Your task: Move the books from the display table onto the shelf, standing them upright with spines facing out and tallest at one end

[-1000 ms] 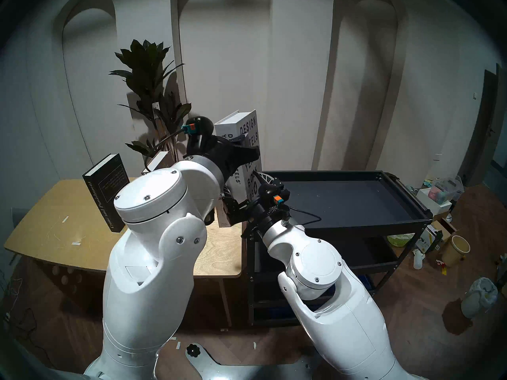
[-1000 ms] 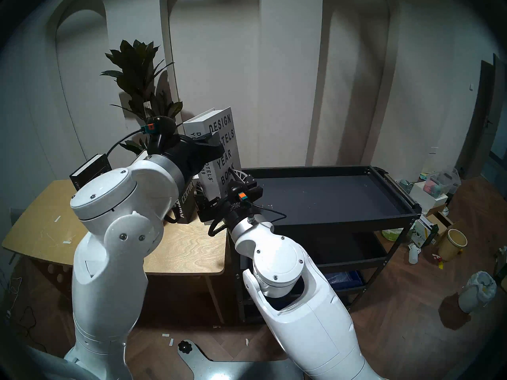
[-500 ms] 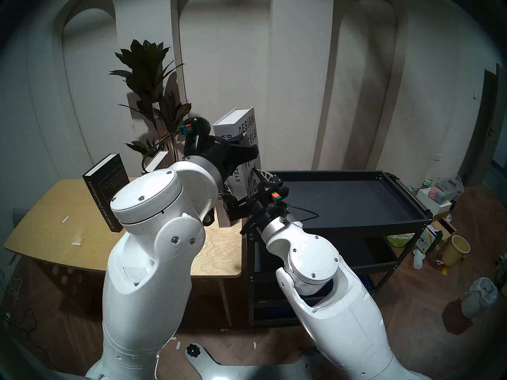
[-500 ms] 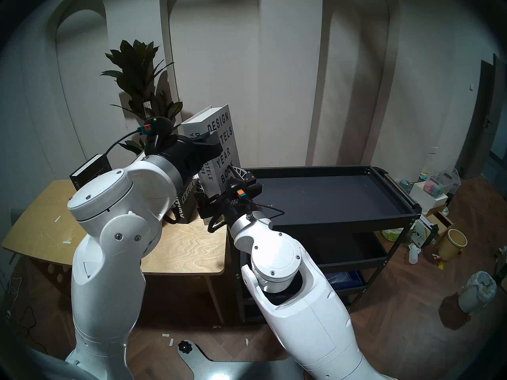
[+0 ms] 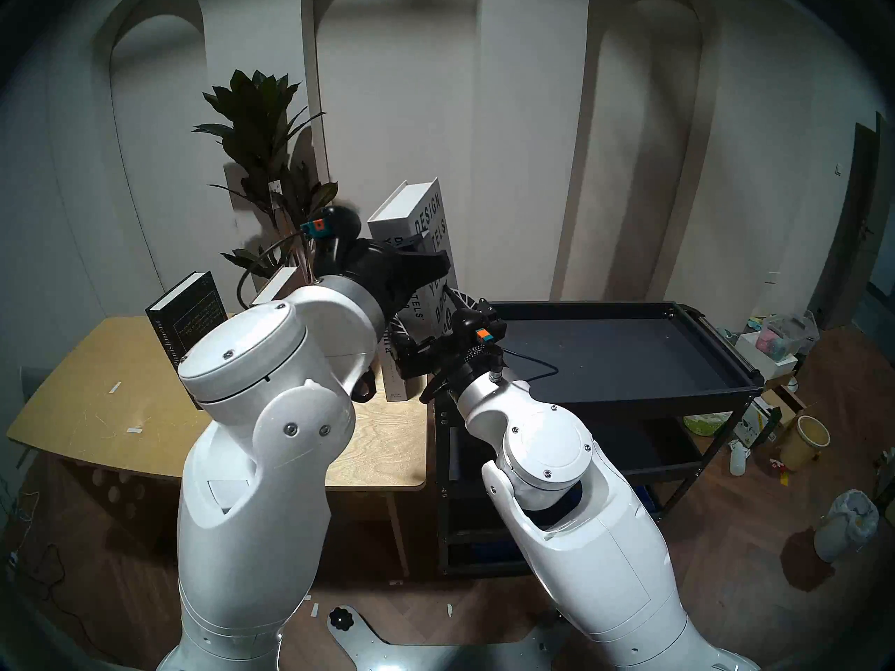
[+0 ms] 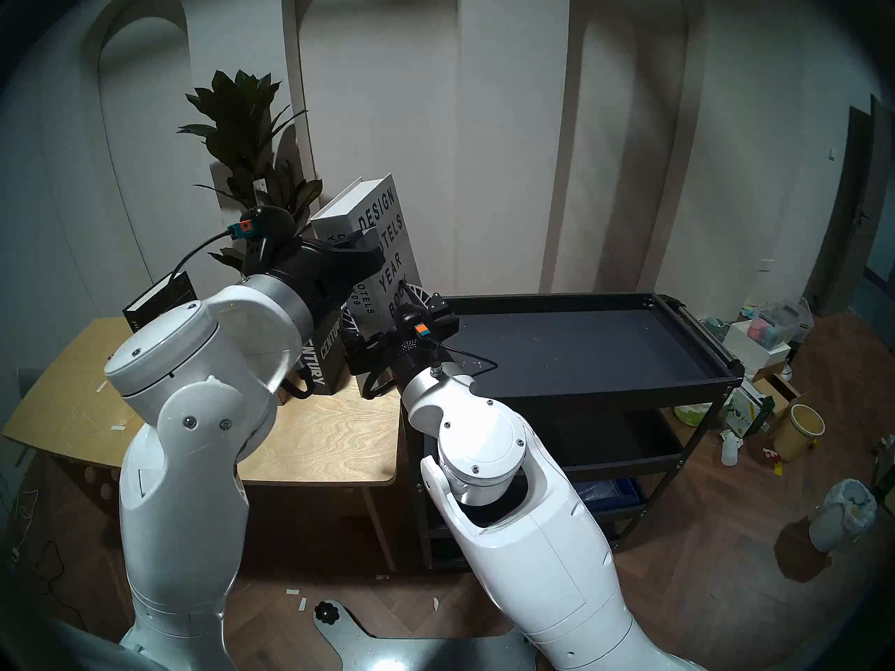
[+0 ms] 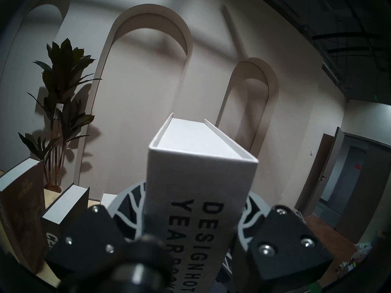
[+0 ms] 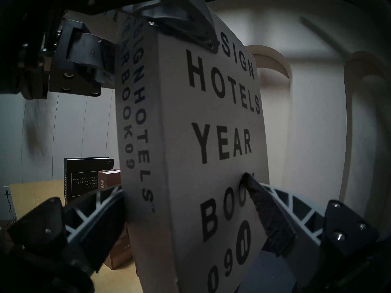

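Progress: early, by the look of it. Black shelf [image 5: 629,384] top tray bare, no book on it; lower tiers dim, no books made out there.

White book [image 5: 426,229] off the table [image 5: 97,403], upright with a lean, held between both claws near the shelf's left end, not yet over the tray.

Left claw [image 5: 426,263]: pinching the white book high up, fingers [image 8: 203,32] pressed on its two covers, spine facing back toward the wrist. Top edge of the book just above this claw in the left wrist view.

Right claw [image 5: 431,321]: spread wide around the same book low down, one finger [image 8: 264,212] touching the front cover at the lettering, the other on the far side of the spine. Real squeeze or mere steadying: cannot tell.

Left to do: carry the white book over the rim, set it down on end with spine out, then the rest, tallest at one end.

Count:
- Books seen: five. One in the claws, four on the table.
- Black book [image 5: 186,326], standing, far to the left of the left claw.
- Brown book [image 7: 23,212], standing, left of the left claw.
- Thick black book [image 6: 327,360], below the left claw, beside the right claw.
- Pale grey book [image 5: 394,379], just left of the right claw, mostly hidden.
- Shelves: one. Tables: one. Claws: two.
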Controlling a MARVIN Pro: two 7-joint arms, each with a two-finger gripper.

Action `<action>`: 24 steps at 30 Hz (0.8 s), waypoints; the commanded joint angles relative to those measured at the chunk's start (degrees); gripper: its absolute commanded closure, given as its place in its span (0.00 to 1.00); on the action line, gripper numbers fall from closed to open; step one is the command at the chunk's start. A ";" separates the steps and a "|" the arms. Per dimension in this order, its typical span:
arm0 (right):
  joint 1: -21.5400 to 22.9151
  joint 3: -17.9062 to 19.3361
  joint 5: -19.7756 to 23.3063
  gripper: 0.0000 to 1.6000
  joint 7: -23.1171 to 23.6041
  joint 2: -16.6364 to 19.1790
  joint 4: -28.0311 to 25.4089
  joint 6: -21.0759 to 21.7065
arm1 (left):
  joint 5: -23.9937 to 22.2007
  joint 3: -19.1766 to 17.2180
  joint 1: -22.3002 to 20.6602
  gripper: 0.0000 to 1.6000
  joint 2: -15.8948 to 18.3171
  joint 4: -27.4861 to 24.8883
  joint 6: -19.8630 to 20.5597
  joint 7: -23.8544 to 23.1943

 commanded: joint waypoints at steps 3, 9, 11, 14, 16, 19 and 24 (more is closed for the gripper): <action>2.06 -0.21 0.39 1.00 -0.17 -1.64 -0.16 -0.80 | -2.11 1.11 0.22 1.00 -1.71 -1.85 -0.19 -0.98; 1.80 -0.18 0.48 1.00 -0.30 -1.29 -0.39 -0.97 | -3.25 1.13 0.78 0.27 -1.95 -1.85 -0.66 -1.75; 1.87 -0.37 0.46 1.00 -0.27 -1.25 -0.47 -1.01 | -3.70 1.26 0.77 0.00 -1.95 -1.85 -0.76 -2.11; 2.00 -0.81 0.46 1.00 -0.21 -1.24 -0.37 -1.21 | -5.17 1.17 0.45 0.00 -2.12 -1.85 -1.36 -3.63; 2.21 -1.28 0.31 1.00 -0.20 -1.30 -0.53 -1.26 | -6.06 0.86 -0.35 0.00 -2.20 -1.85 -1.93 -4.89; 2.64 -1.91 0.09 1.00 -0.17 -1.22 -1.09 -1.25 | -7.40 0.00 -1.72 0.00 -2.50 -1.85 -2.17 -6.12; 3.33 -2.37 -0.24 1.00 -0.19 -0.93 -1.75 -1.06 | -8.95 -2.18 -3.69 0.00 -3.14 -1.85 -2.34 -6.93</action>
